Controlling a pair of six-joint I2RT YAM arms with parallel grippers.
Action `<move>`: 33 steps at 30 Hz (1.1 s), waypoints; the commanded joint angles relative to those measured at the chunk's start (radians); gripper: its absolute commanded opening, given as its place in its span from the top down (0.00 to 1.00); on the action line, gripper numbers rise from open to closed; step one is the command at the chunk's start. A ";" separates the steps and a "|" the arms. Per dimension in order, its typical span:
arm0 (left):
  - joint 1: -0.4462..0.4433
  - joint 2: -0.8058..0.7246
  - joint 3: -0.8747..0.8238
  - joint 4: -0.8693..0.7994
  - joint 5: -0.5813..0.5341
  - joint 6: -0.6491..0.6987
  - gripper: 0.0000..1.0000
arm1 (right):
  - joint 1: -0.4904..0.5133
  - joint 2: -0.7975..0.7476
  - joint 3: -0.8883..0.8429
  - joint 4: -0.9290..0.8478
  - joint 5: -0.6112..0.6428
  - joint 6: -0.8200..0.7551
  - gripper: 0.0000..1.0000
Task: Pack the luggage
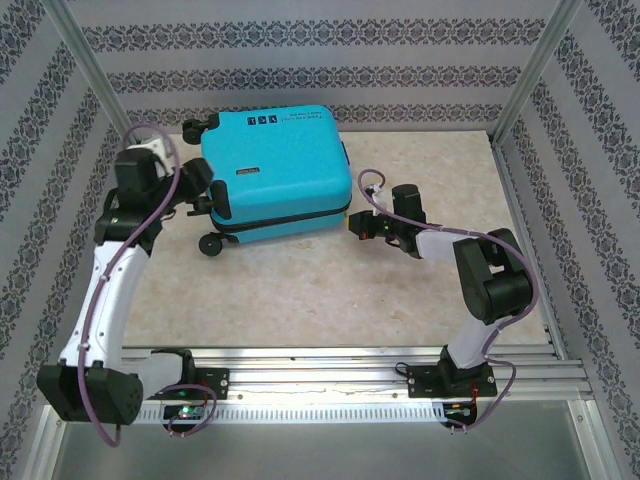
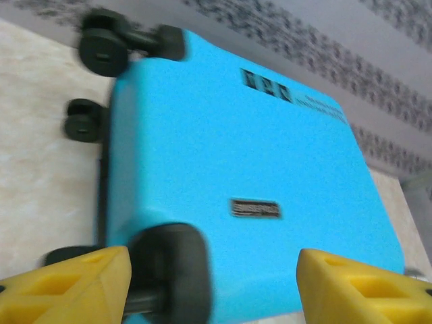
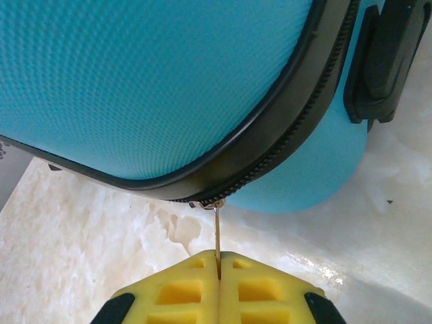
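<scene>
The luggage (image 1: 275,175) lies flat and closed on the bench (image 1: 330,290); its hard shell looks stiff and too slippery to pinch, so the zipper pull (image 3: 217,233) or handle (image 3: 385,61) seem the better holds. The right wrist view shows the right claw (image 3: 219,270) clamped on that pull at the luggage's corner, too fine for the top view, while the left wrist view shows the left claw (image 2: 212,280) apart at the luggage's wheel end

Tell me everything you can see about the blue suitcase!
The bright turquoise hard-shell suitcase looks like dimpled plastic. It lies flat, lid down, on the pale stone-look table, toward the back. Black wheels stick out at its left end, a black zipper band runs round its edge, and a small dark label sits on top. The right claw pinches its thin metal zipper pull. The open left claw hovers at the wheel end.
</scene>
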 commanded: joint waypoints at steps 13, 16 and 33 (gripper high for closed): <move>-0.540 0.670 0.716 -0.279 -0.358 0.248 0.31 | 0.014 -0.007 -0.017 0.114 0.055 0.072 1.00; -0.578 0.811 0.891 -0.348 -0.410 0.245 0.19 | 0.020 -0.008 -0.019 0.117 0.055 0.077 1.00; -0.655 1.220 1.377 -0.461 -0.586 0.201 0.12 | 0.025 -0.024 -0.043 0.113 0.035 0.077 1.00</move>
